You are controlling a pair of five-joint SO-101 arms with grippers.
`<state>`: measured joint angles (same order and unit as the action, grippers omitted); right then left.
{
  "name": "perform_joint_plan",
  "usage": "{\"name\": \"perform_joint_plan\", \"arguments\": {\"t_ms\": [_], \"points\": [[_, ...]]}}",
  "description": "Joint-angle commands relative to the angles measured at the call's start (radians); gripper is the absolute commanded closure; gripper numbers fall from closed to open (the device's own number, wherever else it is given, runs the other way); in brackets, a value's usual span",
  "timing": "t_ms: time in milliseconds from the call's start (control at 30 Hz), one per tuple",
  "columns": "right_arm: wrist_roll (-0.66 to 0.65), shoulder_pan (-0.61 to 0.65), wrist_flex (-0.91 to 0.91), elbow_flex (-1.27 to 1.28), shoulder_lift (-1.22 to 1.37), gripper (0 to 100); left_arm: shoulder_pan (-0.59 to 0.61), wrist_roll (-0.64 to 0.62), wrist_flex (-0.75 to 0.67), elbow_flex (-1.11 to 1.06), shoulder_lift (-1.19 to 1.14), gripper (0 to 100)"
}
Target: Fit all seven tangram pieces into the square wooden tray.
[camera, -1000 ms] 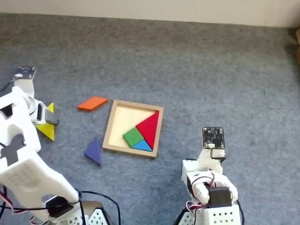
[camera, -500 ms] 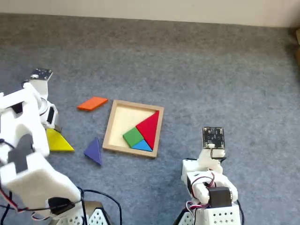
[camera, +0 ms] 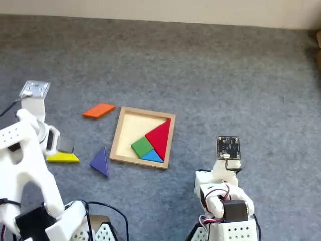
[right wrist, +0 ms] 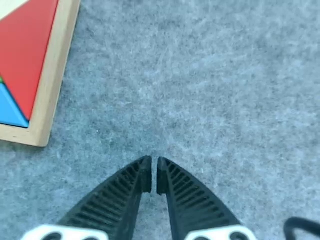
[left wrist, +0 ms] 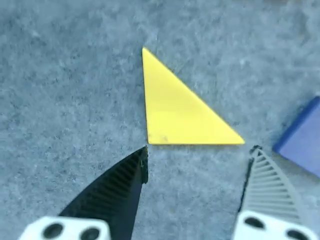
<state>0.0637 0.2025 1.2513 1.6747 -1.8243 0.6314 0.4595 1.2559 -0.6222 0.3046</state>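
The square wooden tray (camera: pixel 120 131) lies mid-table and holds a red triangle (camera: pixel 160 135), a green square (camera: pixel 142 146) and a blue triangle (camera: pixel 151 156). A yellow triangle (camera: pixel 62 157) (left wrist: pixel 176 110) lies flat on the carpet to the tray's left. My left gripper (left wrist: pixel 197 155) hovers open just short of it, nothing between its fingers. A purple triangle (camera: pixel 100 161) (left wrist: pixel 303 142) lies beside the yellow one, and an orange parallelogram (camera: pixel 99 110) sits farther back. My right gripper (right wrist: pixel 150 174) is shut and empty over bare carpet, right of the tray's corner (right wrist: pixel 42 112).
Grey carpet covers the whole table. The right arm's base (camera: pixel 224 206) stands at the front right, and the left arm's body (camera: pixel 25 165) covers the front left. Open carpet stretches behind and right of the tray.
The yellow triangle has gone from the left gripper's hold at the far left to lying flat nearer the purple triangle. The left gripper has let go and pulled back. The right arm stayed still.
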Motion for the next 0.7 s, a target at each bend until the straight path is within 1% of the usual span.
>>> {"name": "perform_joint_plan", "arguments": {"t_ms": [0,100,167,333,500,667], "points": [[0.006,-0.013,0.007,0.136,-0.022,96.4,0.076,0.035,-0.097,-0.056,0.045,69],[0.006,-0.013,0.007,0.136,-0.022,96.4,0.099,0.037,-0.146,-0.111,0.045,68],[0.006,-0.013,0.007,0.136,-0.022,96.4,0.096,0.037,-0.150,-0.145,0.045,66],[0.006,-0.013,0.007,0.136,-0.022,96.4,0.093,0.032,-0.167,-0.173,0.030,66],[0.006,-0.013,0.007,0.136,-0.022,96.4,0.093,0.031,-0.233,-0.125,-0.150,66],[0.006,-0.013,0.007,0.136,-0.022,96.4,0.090,0.031,-0.236,-0.015,-0.354,66]]}}
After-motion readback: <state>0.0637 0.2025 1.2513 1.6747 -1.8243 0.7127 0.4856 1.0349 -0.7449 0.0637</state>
